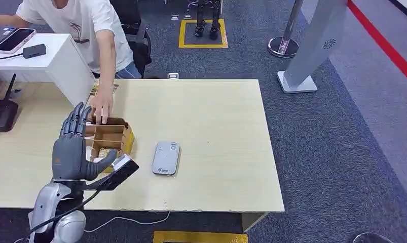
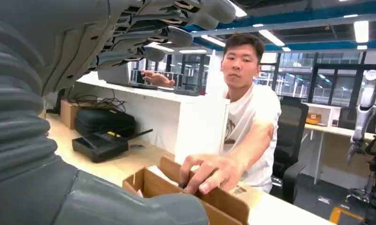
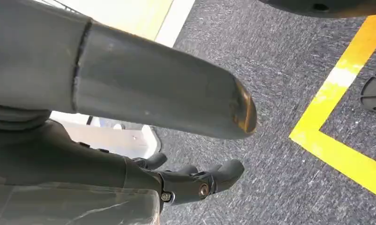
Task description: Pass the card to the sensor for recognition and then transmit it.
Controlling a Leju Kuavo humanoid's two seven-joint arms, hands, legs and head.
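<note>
My left hand (image 1: 72, 147) is raised over the left side of a brown cardboard box (image 1: 127, 136) with several compartments. Its fingers are stretched out and apart and it holds nothing. A person's hand (image 1: 101, 107) reaches into the box's far compartment, close to my fingertips. In the left wrist view the same person's hand (image 2: 209, 171) presses on the box (image 2: 148, 185) beyond my left hand (image 2: 36, 93). Something white lies inside the box; I cannot tell whether it is a card. The grey-white sensor (image 1: 166, 158) lies flat on the table, right of the box. My right hand (image 3: 83, 159) hangs over the carpet, holding nothing.
The light wooden table (image 1: 211, 121) has bare room right of the sensor. A black router (image 1: 1, 114) stands at its left end. A white counter (image 1: 54, 55) with a phone (image 1: 13, 39) is behind. The person (image 1: 89, 30) sits at the back left. A grey pillar base (image 1: 297, 83) stands on the carpet.
</note>
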